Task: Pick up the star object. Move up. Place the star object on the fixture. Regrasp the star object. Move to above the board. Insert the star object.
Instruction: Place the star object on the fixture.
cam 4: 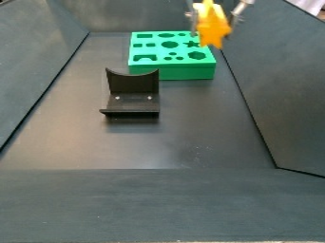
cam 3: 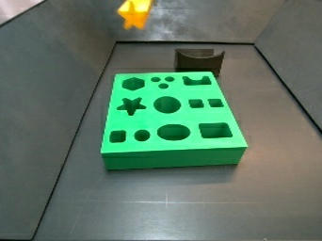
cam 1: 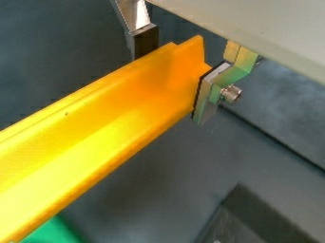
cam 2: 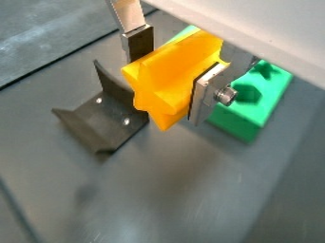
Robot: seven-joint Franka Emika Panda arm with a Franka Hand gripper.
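My gripper (cam 1: 178, 65) is shut on the star object (cam 1: 102, 123), a long orange-yellow bar, gripping it near one end. Its star-shaped end (cam 2: 168, 84) faces the camera in a wrist view, between the silver fingers (cam 2: 208, 92). The bar hangs high in the air in both side views (cam 3: 135, 12) (cam 4: 212, 24), touching nothing else. The dark fixture (cam 3: 199, 59) (cam 4: 131, 92) stands on the floor beside the green board (cam 3: 170, 118) (cam 4: 174, 52). Below the gripper, the fixture (cam 2: 99, 119) lies to one side and a corner of the board (cam 2: 248, 104) to the other.
Dark sloping walls enclose the black floor (cam 4: 152, 152) on all sides. The board's star cut-out (cam 3: 130, 105) is near its left edge, among round, square and hexagonal holes.
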